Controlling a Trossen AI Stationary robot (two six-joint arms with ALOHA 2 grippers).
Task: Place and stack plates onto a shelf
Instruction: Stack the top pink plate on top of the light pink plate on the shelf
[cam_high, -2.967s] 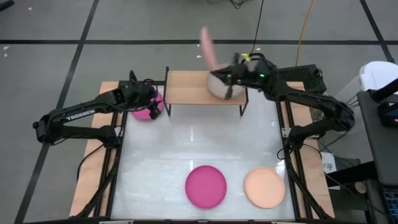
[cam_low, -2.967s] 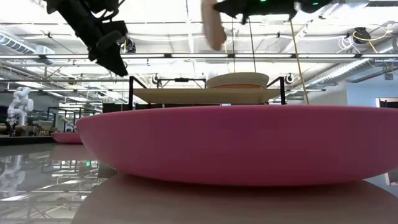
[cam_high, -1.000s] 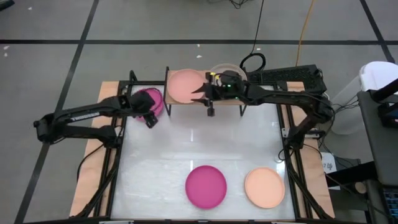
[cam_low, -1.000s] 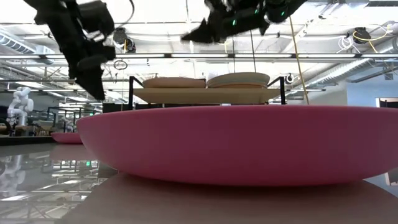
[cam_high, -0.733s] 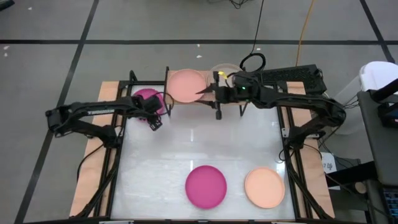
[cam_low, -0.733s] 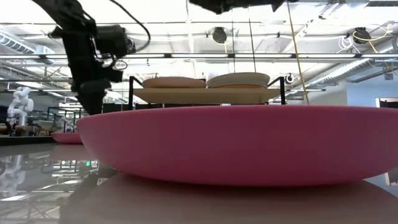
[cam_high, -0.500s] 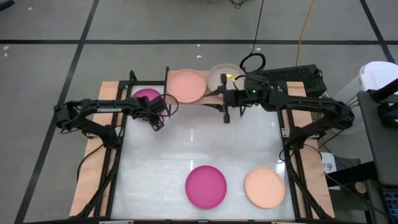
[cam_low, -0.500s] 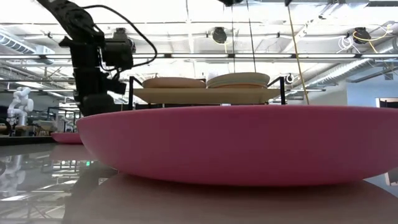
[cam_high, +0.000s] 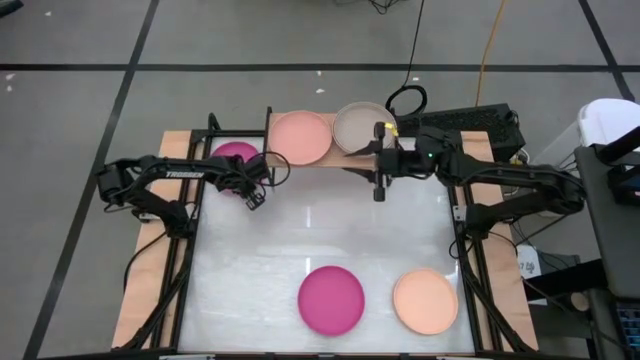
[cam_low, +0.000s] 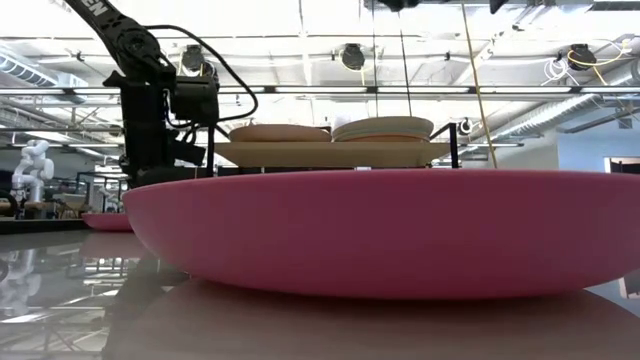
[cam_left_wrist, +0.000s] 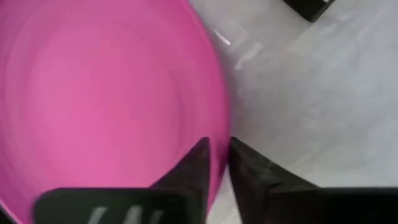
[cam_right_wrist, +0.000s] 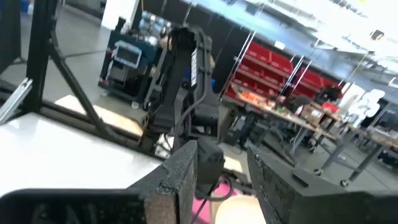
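Note:
A magenta plate lies flat on the table at the far left, beside the shelf. My left gripper points steeply down at the plate's near-right rim and is shut on it. On the shelf top rest a pale pink plate and a beige stack of plates. My right gripper hangs open in front of the shelf's right half, nothing between its fingers. Another magenta plate and a peach plate lie near the front edge. My left gripper has the magenta plate's rim between its two fingers, one finger over the plate's inside and one outside it. The fingers come from above, slanting down. The plate lies flat on the table.
The table's white middle lies bare between the shelf and the two near plates. In the low view the near magenta plate fills the foreground and hides the left gripper's tips. The shelf's black legs stand close to my left gripper.
My left gripper has come down and tipped steeply downward onto the far-left magenta plate's rim. My right gripper has drawn away from the pale pink plate on the shelf, going toward the table's right and a little nearer. The pale pink plate stays on the shelf.

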